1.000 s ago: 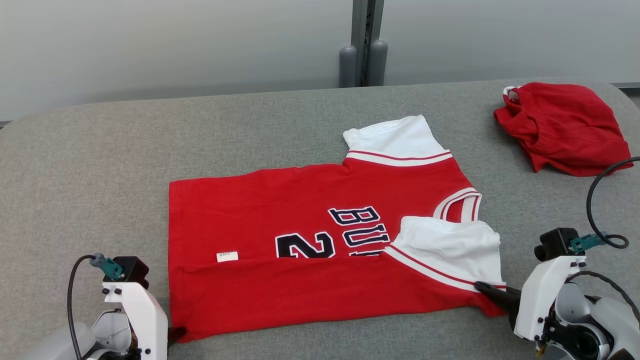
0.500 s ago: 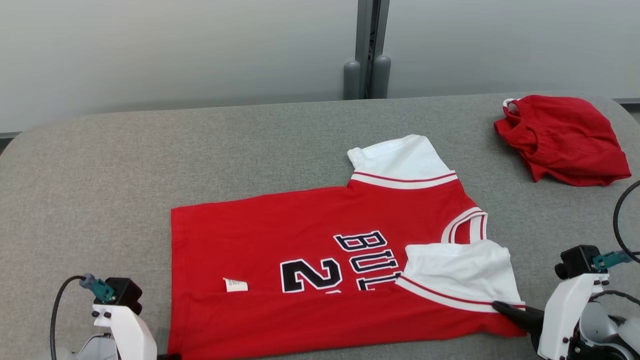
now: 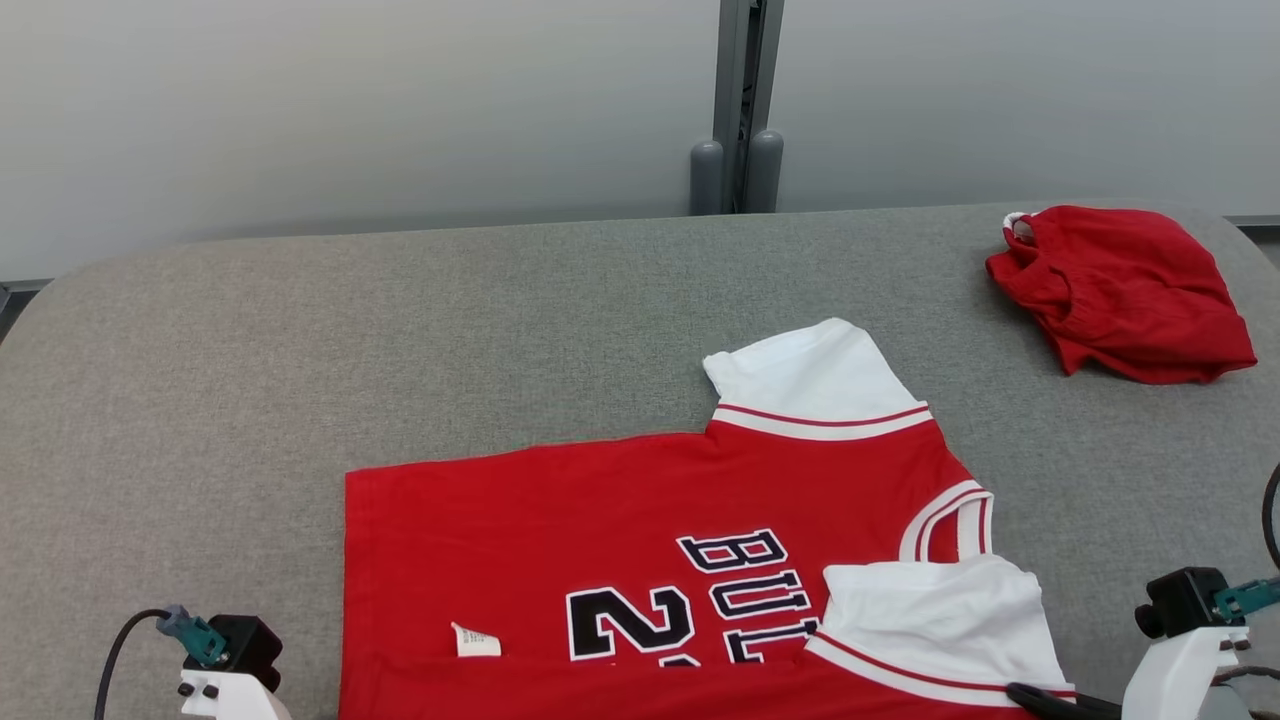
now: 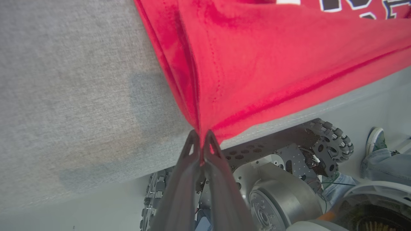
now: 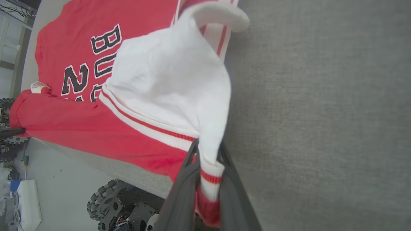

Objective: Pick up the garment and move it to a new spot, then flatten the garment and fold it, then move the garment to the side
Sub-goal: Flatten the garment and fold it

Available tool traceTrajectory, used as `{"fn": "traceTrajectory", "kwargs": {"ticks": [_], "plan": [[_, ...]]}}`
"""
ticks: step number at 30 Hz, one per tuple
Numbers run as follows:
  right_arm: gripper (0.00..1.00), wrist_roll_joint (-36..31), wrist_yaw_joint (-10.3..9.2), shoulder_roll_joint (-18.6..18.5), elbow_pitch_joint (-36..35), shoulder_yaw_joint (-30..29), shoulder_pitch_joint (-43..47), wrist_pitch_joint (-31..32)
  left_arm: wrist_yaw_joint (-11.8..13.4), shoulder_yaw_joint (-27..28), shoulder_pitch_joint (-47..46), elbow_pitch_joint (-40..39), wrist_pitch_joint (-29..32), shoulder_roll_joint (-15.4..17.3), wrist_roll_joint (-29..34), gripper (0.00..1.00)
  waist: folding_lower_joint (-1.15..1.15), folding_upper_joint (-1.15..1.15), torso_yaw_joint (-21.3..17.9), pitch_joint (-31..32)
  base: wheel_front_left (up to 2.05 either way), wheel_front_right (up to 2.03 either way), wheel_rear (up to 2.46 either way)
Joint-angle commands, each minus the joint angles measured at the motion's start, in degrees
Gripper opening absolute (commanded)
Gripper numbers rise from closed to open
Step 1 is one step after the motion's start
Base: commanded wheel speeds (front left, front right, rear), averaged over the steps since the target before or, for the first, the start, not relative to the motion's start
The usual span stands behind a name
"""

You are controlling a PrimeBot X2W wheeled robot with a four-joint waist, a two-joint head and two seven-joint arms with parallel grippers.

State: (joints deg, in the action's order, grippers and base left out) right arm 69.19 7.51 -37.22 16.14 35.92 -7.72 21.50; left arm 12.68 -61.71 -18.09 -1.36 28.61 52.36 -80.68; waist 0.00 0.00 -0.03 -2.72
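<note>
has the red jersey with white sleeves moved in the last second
Yes: the red jersey slid toward the robot, widening its gap from the crumpled red shorts.

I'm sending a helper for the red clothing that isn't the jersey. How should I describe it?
On the grey table, look to the far right corner, well apart from the spread-out jersey. A crumpled red bundle lies there; unlike the jersey it is plain, with no lettering, number or white sleeves.
</note>
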Motion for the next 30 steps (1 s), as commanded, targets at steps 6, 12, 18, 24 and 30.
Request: {"fn": "traceTrajectory", "kwargs": {"ticks": [6,12,18,24,30], "plan": [[0.0,-3.4,-0.02,1.3,-2.5,-5.1,3.7,3.6,1.1,0.0,0.9,-0.4,0.0,0.8,-0.1,0.0,0.0,0.0,-0.5,-0.2,0.0,0.0,0.0],[1.0,-7.8,0.0,4.2,-5.0,-11.3,6.7,7.7,1.1,-0.5,0.5,-0.8,0.6,0.8,0.9,1.0,0.0,0.0,-0.8,-0.1,0.0,0.0,0.0],[1.0,-12.9,0.0,7.8,-8.4,-18.0,9.3,12.0,0.9,-0.4,0.0,-1.2,1.0,0.9,0.8,1.0,0.0,0.0,-0.7,-0.5,0.0,0.0,0.0],[1.0,-17.9,0.0,11.9,-12.3,-24.3,11.7,16.6,1.2,-0.1,-0.6,-1.2,0.8,0.7,1.1,1.0,0.0,0.0,-0.6,-0.7,0.0,0.0,0.0],[1.0,-22.9,0.0,15.5,-18.2,-31.3,12.3,19.7,2.5,2.1,-2.4,-1.7,-2.3,1.4,2.4,1.0,0.0,0.0,-0.4,-0.9,0.0,0.0,0.0]]}}
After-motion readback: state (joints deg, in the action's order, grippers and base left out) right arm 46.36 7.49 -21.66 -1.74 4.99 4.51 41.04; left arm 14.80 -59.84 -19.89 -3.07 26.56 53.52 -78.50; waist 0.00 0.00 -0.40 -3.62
